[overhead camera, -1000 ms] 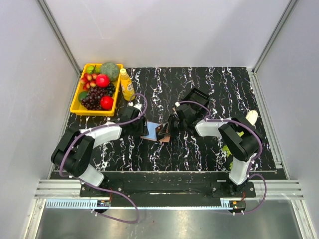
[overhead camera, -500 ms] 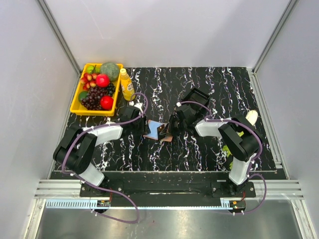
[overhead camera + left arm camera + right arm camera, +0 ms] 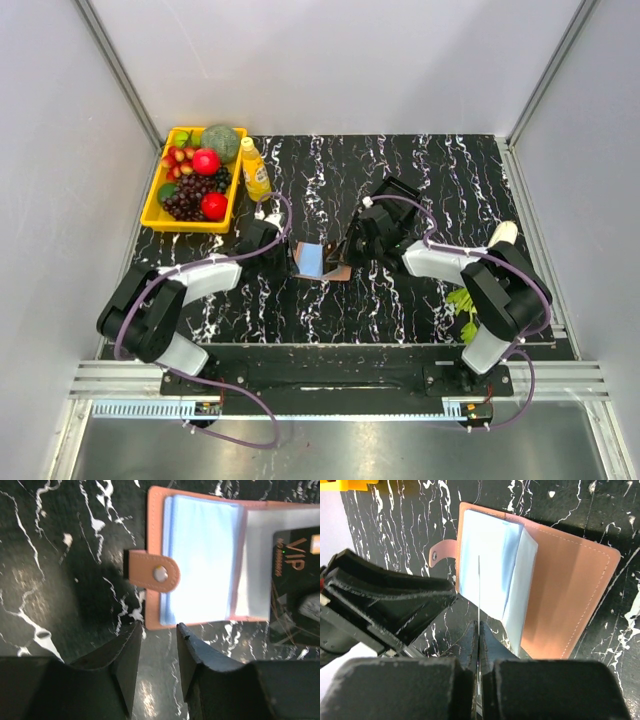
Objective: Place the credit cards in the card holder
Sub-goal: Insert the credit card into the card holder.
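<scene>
The wallet (image 3: pixel 318 262) is laid open on the black marbled table (image 3: pixel 400 300), between the two grippers near the middle. Its pale blue sleeves are exposed, and its snap tab (image 3: pixel 156 573) is pointed toward the left gripper (image 3: pixel 158 636). That gripper's fingers are parted by a narrow gap, and nothing is seen between them. They are set just beside the tab edge of the wallet; whether that edge is touched cannot be told.

The right gripper (image 3: pixel 479 632) is clenched on a card (image 3: pixel 479 587). In the right wrist view the card is seen edge-on, as a thin line held upright over the blue sleeves. In the left wrist view its dark face, marked VIP, is shown at the far side of the wallet.

A yellow tray (image 3: pixel 148 212) of fruit and a bottle (image 3: pixel 253 172) are placed at the far left of the table, well apart from the wallet. A white radish with green leaves is seen beside the right arm.
</scene>
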{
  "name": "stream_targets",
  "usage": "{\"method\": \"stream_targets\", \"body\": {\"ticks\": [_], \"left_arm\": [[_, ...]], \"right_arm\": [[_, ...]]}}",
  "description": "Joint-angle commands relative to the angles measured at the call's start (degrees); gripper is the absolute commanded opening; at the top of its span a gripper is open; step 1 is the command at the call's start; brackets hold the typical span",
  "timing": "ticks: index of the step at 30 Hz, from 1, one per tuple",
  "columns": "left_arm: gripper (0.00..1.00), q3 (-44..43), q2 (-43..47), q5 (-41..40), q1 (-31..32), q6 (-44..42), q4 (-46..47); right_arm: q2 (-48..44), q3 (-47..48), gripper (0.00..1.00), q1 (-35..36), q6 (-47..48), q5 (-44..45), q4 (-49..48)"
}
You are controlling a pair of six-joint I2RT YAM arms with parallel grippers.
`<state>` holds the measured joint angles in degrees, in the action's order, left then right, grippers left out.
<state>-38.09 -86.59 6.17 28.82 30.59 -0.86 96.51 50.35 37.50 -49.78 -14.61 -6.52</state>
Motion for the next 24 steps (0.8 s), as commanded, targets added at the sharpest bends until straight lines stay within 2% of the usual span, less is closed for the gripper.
{"method": "stream_targets", "body": {"ticks": [1,8,12,15,19,24], "left_arm": [[0.4,-0.6,6.1,-2.0,2.5,1.9,-2.6],[0.41,-5.7,6.8,-3.9,4.3,-0.3,-4.7],[0.44,-12.7,2.3,-5.9,4.3,-5.0,-9.6],[0.44,-16.9,-1.9,-8.2,4.3,-7.8,-11.3],[0.46,-17.7,-5.3,-6.9,4.2,-8.7,-11.1],[0.43,-15.9,-8.7,-2.8,4.4,-7.3,-9.1]], "right_arm": [[-0.9,-1.2,0.0,-0.3,-0.4,1.1,-0.4],[3.8,-3.3,0.0,-1.3,-3.0,-1.4,-7.3],[5.8,-2.9,0.0,-1.7,-3.2,-4.5,-11.5],[5.0,-3.1,0.0,-1.8,-2.7,-3.3,-11.8],[2.3,-4.2,0.0,-1.8,-1.7,-0.9,-11.6],[2.8,-3.8,0.0,-1.8,-1.9,-2.4,-12.1]]}}
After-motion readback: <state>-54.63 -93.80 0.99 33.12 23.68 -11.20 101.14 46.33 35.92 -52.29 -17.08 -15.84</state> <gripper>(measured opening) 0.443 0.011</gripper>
